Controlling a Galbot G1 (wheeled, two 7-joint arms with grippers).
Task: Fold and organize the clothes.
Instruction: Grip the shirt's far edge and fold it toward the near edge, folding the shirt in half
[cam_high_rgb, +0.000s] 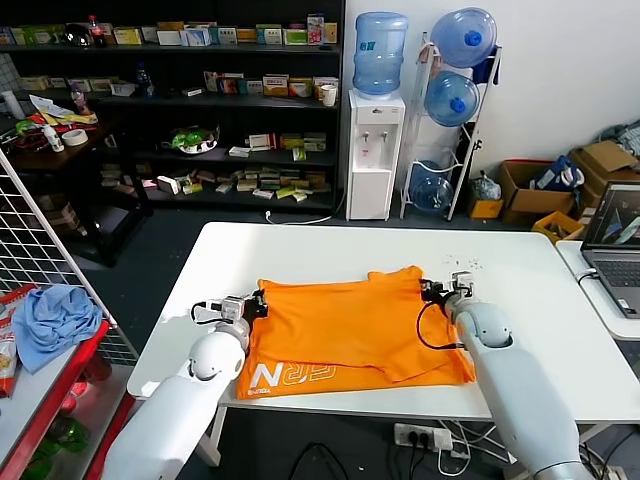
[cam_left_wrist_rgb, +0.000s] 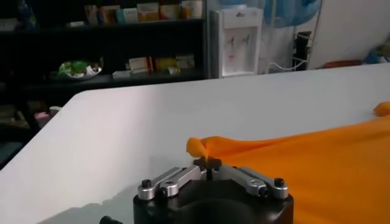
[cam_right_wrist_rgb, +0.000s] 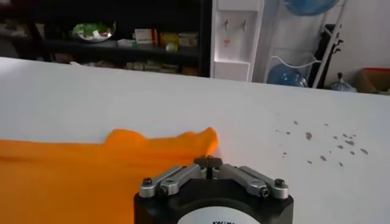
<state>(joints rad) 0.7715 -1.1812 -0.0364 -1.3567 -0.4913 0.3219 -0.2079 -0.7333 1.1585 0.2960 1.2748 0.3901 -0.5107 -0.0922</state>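
Nearby, both hands, left (cam_high_rgb: 262, 303) and right (cam_high_rgb: 429, 291), pinch the orange T-shirt (cam_high_rgb: 350, 325) edges on a white table (cam_high_rgb: 520, 300).

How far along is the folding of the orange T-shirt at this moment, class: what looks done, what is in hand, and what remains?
Done: the orange T-shirt lies on the white table with its far part folded over, lettering showing at the near edge. In hand: the left gripper pinches the shirt's left edge, and the right gripper sits closed at its right edge. Left: it is still wide and rumpled, so more folds and tidying likely remain.
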